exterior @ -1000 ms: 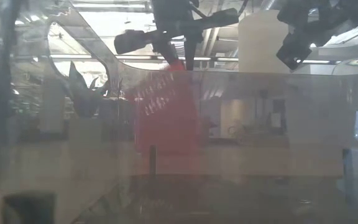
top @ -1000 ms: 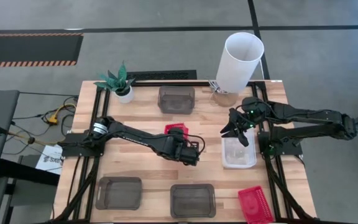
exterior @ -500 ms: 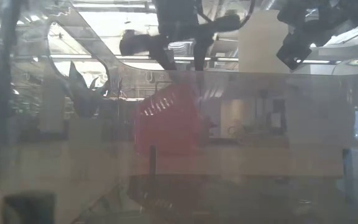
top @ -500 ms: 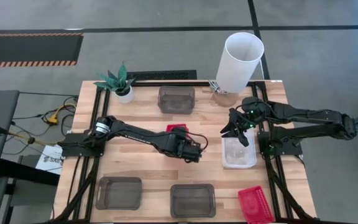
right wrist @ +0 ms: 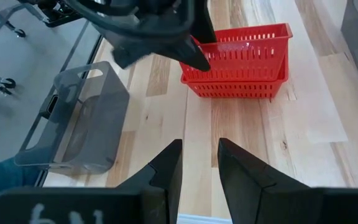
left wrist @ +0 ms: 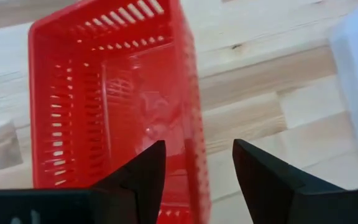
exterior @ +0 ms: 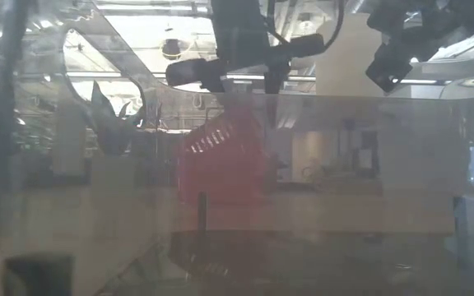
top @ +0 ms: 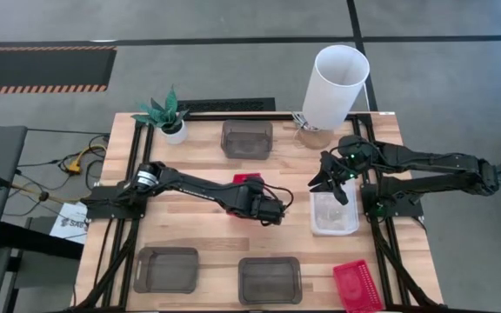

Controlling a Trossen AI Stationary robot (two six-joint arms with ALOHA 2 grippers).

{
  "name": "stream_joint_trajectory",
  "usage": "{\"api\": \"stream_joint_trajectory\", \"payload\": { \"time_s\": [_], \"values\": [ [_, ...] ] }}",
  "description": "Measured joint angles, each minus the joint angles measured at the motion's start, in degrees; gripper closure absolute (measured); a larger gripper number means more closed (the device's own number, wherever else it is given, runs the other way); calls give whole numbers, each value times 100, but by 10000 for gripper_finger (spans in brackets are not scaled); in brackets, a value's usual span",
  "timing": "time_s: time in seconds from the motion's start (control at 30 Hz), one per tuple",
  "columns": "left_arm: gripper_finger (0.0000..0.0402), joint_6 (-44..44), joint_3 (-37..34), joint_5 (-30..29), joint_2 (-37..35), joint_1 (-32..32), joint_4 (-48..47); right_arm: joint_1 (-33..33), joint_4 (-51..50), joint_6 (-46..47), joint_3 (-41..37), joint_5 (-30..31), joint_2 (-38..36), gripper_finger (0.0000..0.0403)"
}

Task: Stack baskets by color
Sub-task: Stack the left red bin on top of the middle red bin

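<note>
Two red baskets (top: 247, 178), one stacked in the other, stand at the table's middle, also seen as the red basket (left wrist: 110, 99) and the red basket (right wrist: 241, 62). My left gripper (left wrist: 199, 158) is open above their near end. One finger hangs over the inside and one outside a long wall (left wrist: 194, 124), and I cannot see them touching it. My right gripper (top: 327, 184) hovers open over the far end of a clear basket (top: 334, 214), with nothing between its fingers (right wrist: 169, 162). A third red basket (top: 357, 285) lies at the near right.
Grey baskets sit at the far middle (top: 246, 137), near left (top: 165, 268) and near middle (top: 270, 278). A tall white cylinder (top: 333, 87) stands at the far right, and a small potted plant (top: 165, 115) at the far left. Bare wood lies between the red and clear baskets.
In the low view the red basket hung tilted from my left gripper. It has since dropped away from the fingers and settled into another red basket on the table. My left gripper has shifted a little toward the table's right edge and rolled slightly. The right arm kept still.
</note>
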Motion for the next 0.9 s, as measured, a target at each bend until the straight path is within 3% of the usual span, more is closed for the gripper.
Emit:
{"api": "stream_joint_trajectory", "payload": {
  "time_s": [0.2, 0.43, 0.9],
  "values": [
    [261, 56, 12, 69, 122, 12, 87, -1, -5, -2, 0, -1, 0, 281],
    [386, 129, 6, 127, 177, 17, 219, -1, -4, -4, 0, -9, 0, 281],
    [401, -266, 6, -78, 174, 37, 258, 0, -7, -7, 0, -13, 0, 281]
  ]
}}
